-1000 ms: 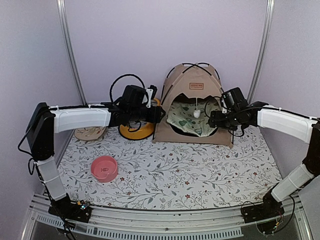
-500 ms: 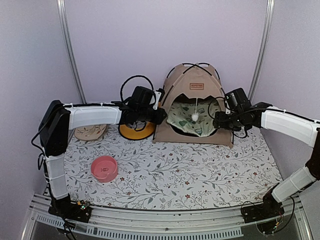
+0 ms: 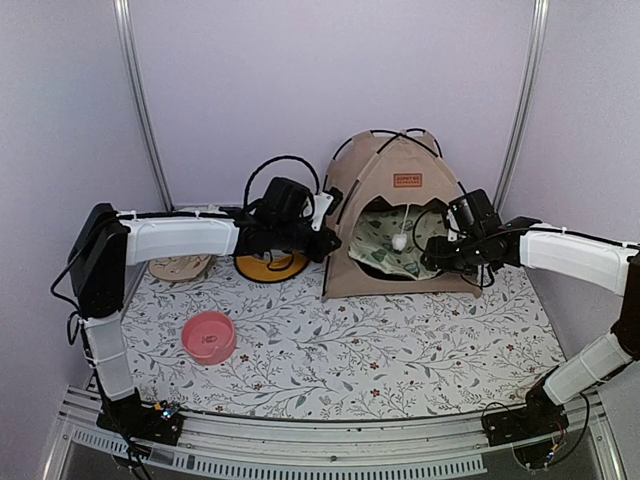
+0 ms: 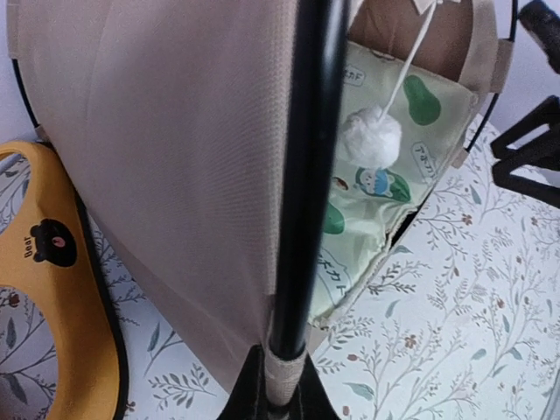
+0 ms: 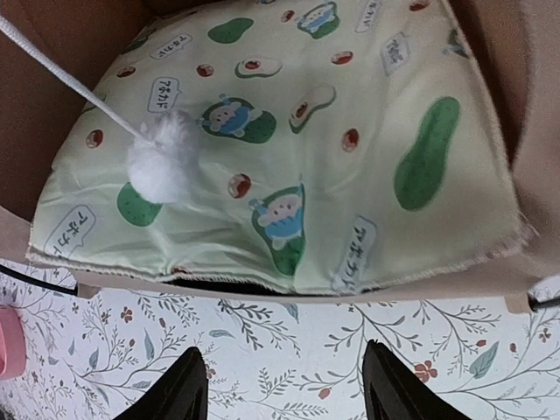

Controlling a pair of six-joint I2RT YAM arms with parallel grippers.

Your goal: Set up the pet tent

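Left claw point(image 3: 330, 238) is clamped tight on the tent point(image 3: 395, 215), right at its left front corner. That's where the black pole point(image 4: 306, 175) runs down into a little tan fabric loop. On my left wrist camera the pole goes straight up from between my fingers, with the tan wall to its left.

The tent stands at the far side of the table, a bit right of the middle, with its door facing the near edge. It sits on the flowery table cover point(image 3: 400, 350). The poles cross over the top, and the brown label point(image 3: 407, 180) is above the door.

Right claw point(image 5: 282, 385) is open, fingers well apart with nothing between them, parked just in front of the right side of the door. From there I can see the cushion point(image 5: 289, 131) with green prints lying on the tent floor. A white pompom point(image 5: 162, 166) dangles on a string over it.

Other stuff: a yellow feeder point(image 3: 268, 266) sits just left of the tent, partly under my left arm. There's a pink bowl point(image 3: 209, 336) at the near left. A flat tan thing point(image 3: 180, 266) lies at the far left, and I can't quite make out what it is.
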